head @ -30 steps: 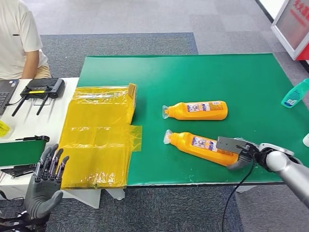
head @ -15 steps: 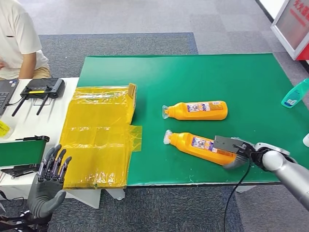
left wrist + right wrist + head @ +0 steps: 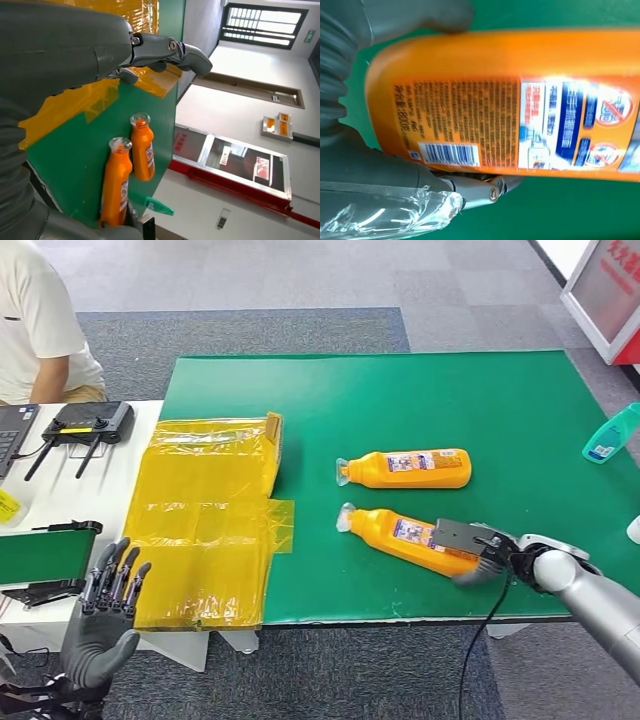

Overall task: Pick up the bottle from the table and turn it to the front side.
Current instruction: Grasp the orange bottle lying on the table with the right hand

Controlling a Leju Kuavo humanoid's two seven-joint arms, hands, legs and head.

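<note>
The nearer orange bottle (image 3: 404, 540) lay on its side on the green mat (image 3: 468, 400), cap toward the yellow plastic sheet (image 3: 204, 510), barcode and printed back label facing up in the right wrist view. The right hand (image 3: 483, 558) gripped its base end — thumb on one side, fingers (image 3: 478, 190) on the other. A second orange bottle (image 3: 407, 469) lay just beyond it, apart. The left hand (image 3: 102, 620) hung off the table's near edge, empty, fingers straight and slightly spread. A router (image 3: 87, 423) sat on the white side table (image 3: 68, 490).
</note>
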